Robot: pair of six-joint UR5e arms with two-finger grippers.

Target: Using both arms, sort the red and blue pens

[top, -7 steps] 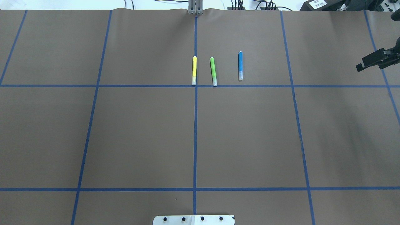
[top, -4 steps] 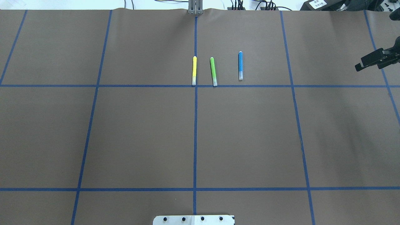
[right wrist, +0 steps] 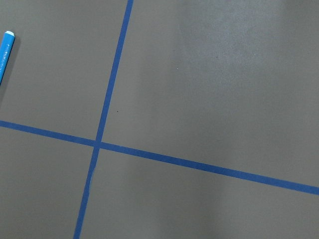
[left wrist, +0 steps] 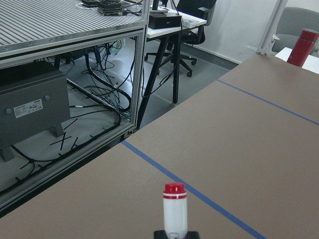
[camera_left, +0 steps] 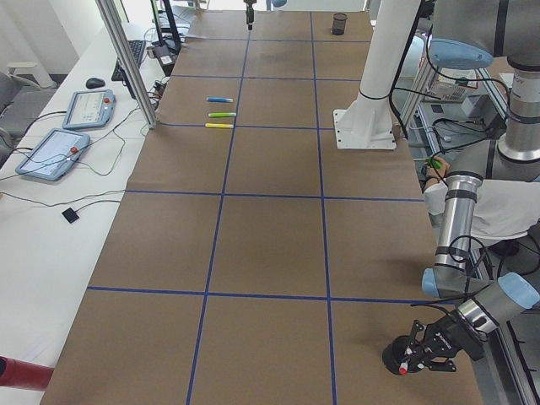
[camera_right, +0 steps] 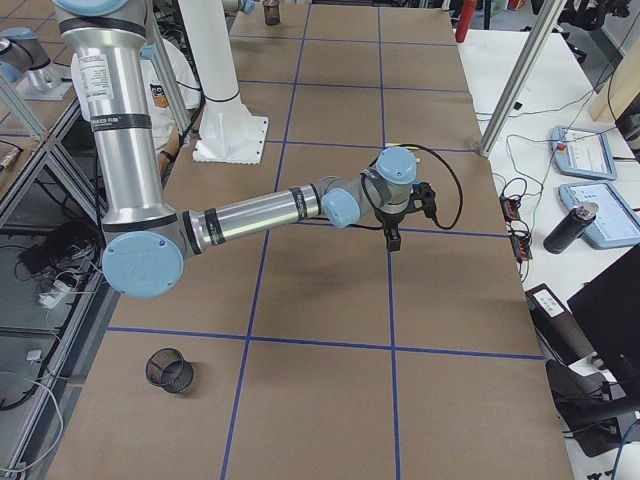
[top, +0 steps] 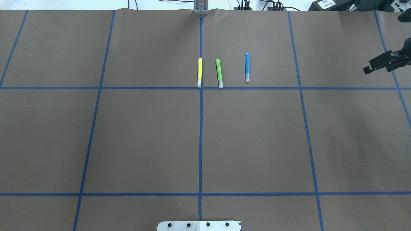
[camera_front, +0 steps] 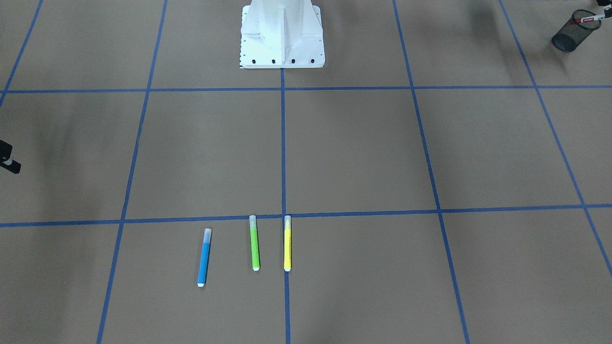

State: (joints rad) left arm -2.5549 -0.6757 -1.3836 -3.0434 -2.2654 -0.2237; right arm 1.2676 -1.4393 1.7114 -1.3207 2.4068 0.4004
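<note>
Left claw (left wrist: 176, 234) grips the red pen (left wrist: 175, 211). Blue pen (top: 247, 67) lies well apart from right claw (top: 368, 68), which is wide open.

This is plainly a robotics lab. A long table papered in brown and squared off with blue tape (top: 144, 138) carries a white flat-footed pedestal (camera_front: 282, 33). Silver-tubed jointed arms with pale blue joint caps (camera_right: 125, 130) reach over it. Grey handheld control tablets (camera_left: 49, 153) trail cables on the white bench alongside, beside aluminium frame posts (camera_left: 126, 63). Black wheeled office chairs (left wrist: 192, 15) stand beyond.
</note>
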